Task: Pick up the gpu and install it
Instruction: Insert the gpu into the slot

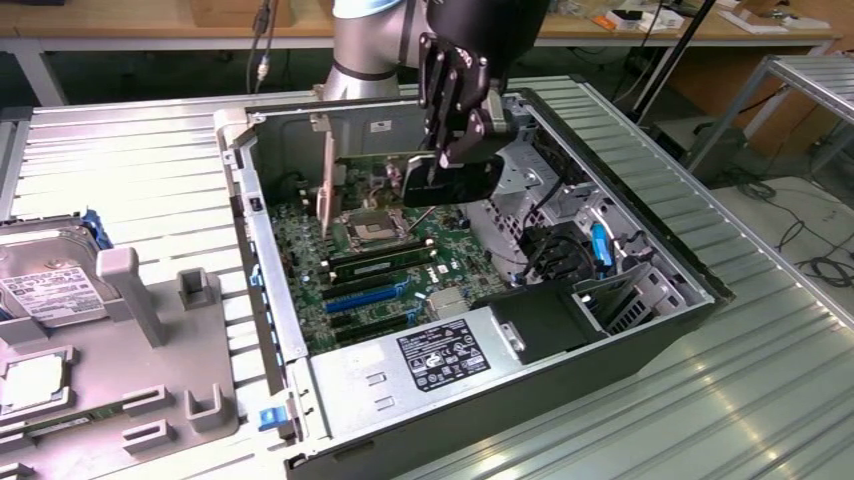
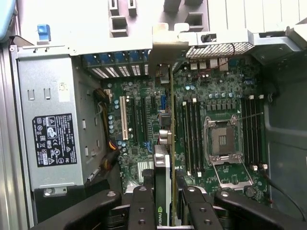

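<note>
The black, jointed metal fingers (image 2: pixel 141 203) (image 1: pixel 458 135) were closed narrowly on the gpu (image 2: pixel 163 175) (image 1: pixel 447 187), one finger on each flat face. They held the thin card on edge inside the open computer case (image 1: pixel 674 275). From between the fingers the card ran straight out ahead of the fingertips as a slim dark strip with a gold-tinted edge. It ended at its silvery metal bracket, by the case's perforated rear wall. Whether its lower edge sat in a slot could not be told.

Below the fingers lay the green motherboard (image 2: pixel 216 96), dense with small round capacitors. Just to one side of the fingers sat the square, steel-framed CPU socket (image 2: pixel 223 141) (image 1: pixel 374 230), flanked by long black memory slots. On the other side stood a white expansion slot (image 2: pixel 122 120). Farther out that way was the boxy grey sheet-metal power supply (image 2: pixel 50 96) (image 1: pixel 360 385) with its black printed label.

Well away from the fingers, outside the case toward the exterior view's left, a silver hard drive (image 1: pixel 47 285) with a white label rested in a grey moulded holder (image 1: pixel 147 330). The holder stood on the ribbed, shiny metal desk (image 1: pixel 761 400).
</note>
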`<state>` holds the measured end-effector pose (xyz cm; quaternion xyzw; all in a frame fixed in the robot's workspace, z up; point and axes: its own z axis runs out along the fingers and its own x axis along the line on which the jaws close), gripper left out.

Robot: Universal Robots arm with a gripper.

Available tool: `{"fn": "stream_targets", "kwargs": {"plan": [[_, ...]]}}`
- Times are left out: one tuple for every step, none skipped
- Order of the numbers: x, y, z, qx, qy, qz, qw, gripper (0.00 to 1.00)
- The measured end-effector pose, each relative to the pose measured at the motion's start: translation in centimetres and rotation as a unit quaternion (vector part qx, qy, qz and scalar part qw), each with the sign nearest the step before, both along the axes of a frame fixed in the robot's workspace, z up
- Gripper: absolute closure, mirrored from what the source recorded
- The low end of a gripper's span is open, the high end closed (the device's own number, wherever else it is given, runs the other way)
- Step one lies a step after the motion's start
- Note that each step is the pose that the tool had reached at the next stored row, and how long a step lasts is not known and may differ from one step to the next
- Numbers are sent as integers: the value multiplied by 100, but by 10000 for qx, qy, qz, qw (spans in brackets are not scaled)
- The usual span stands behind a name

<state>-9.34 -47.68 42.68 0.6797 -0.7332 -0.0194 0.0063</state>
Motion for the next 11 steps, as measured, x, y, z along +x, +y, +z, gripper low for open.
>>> {"fn": "stream_targets", "kwargs": {"plan": [[0,0,-16,5,-18,0,10000,73],[0,0,-38,5,-32,0,10000,73],[0,0,-68,5,-41,0,10000,73],[0,0,-89,5,-42,0,10000,73],[0,0,-114,5,-42,0,10000,73],[0,0,-147,4,-42,0,10000,73],[0,0,-179,5,-42,0,10000,73],[0,0,-199,5,-42,0,10000,73],[0,0,-230,5,-42,0,10000,73],[0,0,-256,5,-43,0,10000,73],[0,0,-271,5,-42,0,10000,73]]}}
